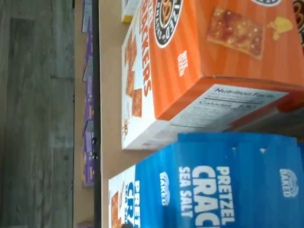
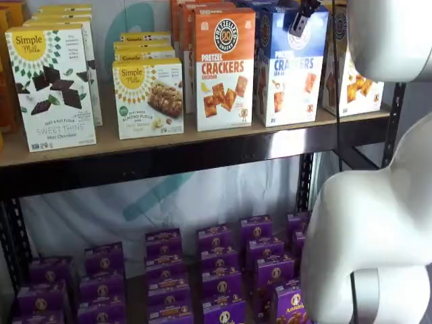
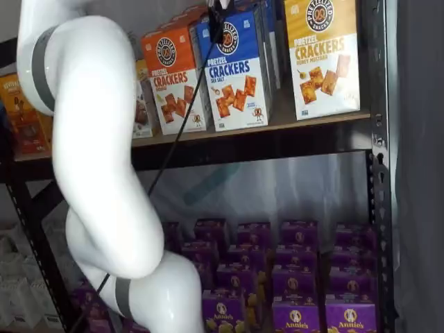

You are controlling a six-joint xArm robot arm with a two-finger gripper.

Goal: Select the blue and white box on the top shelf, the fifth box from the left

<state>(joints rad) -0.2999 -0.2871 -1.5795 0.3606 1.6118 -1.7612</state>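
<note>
The blue and white box [image 2: 291,67] stands on the top shelf [image 2: 135,140] between an orange-topped crackers box [image 2: 224,67] and a yellow-topped one [image 2: 354,77]. It shows in both shelf views [image 3: 236,76]. The wrist view looks down on its blue top [image 1: 213,190], with the orange box [image 1: 213,57] beside it. My gripper [image 2: 302,17] shows only as dark fingers hanging from the view's top edge, over the blue box's upper part, with a cable beside them [image 3: 218,17]. No gap or grip can be made out.
Two Simple Mills boxes [image 2: 54,88] [image 2: 148,98] stand further left on the shelf. Several small purple boxes [image 2: 216,270] fill the lower level. My white arm [image 3: 90,139] [image 2: 378,202] stands in front of the shelves.
</note>
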